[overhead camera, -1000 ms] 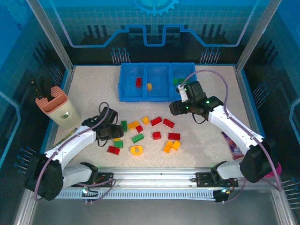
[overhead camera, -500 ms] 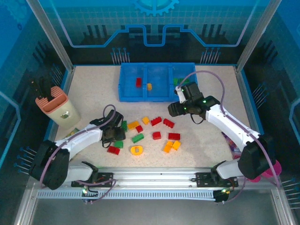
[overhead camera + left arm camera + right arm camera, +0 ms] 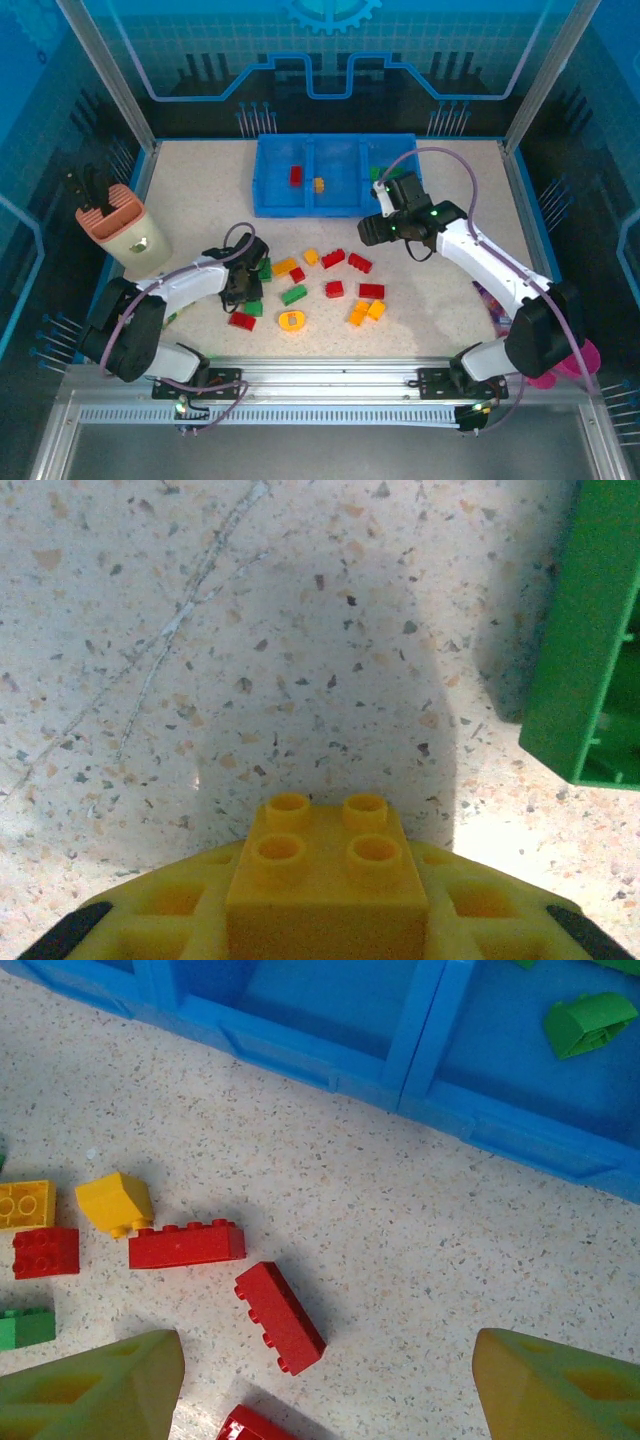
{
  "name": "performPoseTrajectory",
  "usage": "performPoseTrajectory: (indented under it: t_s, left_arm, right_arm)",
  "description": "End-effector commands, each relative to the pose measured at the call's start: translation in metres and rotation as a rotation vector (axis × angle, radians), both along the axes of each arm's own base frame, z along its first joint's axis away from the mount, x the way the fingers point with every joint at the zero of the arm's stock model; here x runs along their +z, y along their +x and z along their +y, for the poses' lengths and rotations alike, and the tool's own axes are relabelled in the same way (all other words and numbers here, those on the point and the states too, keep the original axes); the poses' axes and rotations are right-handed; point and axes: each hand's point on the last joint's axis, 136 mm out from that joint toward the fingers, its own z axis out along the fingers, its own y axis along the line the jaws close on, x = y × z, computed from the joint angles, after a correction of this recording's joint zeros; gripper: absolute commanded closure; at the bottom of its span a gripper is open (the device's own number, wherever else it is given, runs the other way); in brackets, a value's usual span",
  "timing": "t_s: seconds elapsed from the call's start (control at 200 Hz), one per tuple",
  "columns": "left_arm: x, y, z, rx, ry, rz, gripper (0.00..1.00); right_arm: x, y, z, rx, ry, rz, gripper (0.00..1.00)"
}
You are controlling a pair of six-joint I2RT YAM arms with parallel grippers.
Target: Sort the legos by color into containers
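Lena: Left arm's elbow has folded in toward the bricks since a second ago, and the left pincer [image 3: 245, 287] has come together. Its yellow fingers [image 3: 150, 940] now pinch a glossy yellow brick [image 3: 325, 880], four round studs up, low over the speckled worktop [image 3: 250, 630].

Omar: And around it?

Lena: A smooth green brick [image 3: 590, 650] lies just right of it, apart. At the far left stands the beige-and-pink utensil holder [image 3: 118, 228], with bare worktop between it and the tray.

Omar: The loose legos [image 3: 335, 285]?

Lena: Scattered mid-worktop in red, green and yellow-orange, unmoved. The blue tray [image 3: 335, 210], thin moulded walls, sits at the far side. A red piece [image 3: 296, 175] is in its left compartment, an orange one [image 3: 318, 184] in the middle, and green pieces [image 3: 590, 1022] on the right.

Omar: Right side?

Lena: The right pincer [image 3: 325, 1360] has barely moved. It is spread wide and free, with a tilted red brick [image 3: 280, 1317] ahead of its fingers. Right of it the worktop is bare as far as a crinkly packet [image 3: 492, 300] by the right edge.
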Motion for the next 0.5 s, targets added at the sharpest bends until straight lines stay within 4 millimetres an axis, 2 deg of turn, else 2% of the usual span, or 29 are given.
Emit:
performPoseTrajectory:
  t_s: [0.0, 0.1, 0.19, 0.34, 0.495]
  left_arm:
    - [0.008, 0.013, -0.014, -0.027, -0.043, -0.029, 0.75]
    - [0.037, 0.036, -0.021, -0.059, -0.053, -0.103, 0.76]
    - [0.073, 0.066, -0.038, -0.099, -0.094, -0.198, 0.77]
    - [0.131, 0.128, -0.081, -0.213, -0.148, -0.368, 0.78]
    - [0.17, 0.199, -0.128, -0.32, -0.181, -0.503, 0.78]
  right_arm:
    - [0.003, 0.002, 0.005, 0.011, -0.015, -0.006, 0.23]
    - [0.003, 0.001, 0.004, 0.011, -0.016, -0.006, 0.23]
    - [0.001, -0.002, 0.001, 0.006, -0.022, -0.003, 0.23]
    - [-0.004, -0.009, -0.01, -0.021, -0.045, 0.001, 0.22]
    - [-0.014, -0.015, -0.024, -0.054, -0.076, 0.022, 0.22]
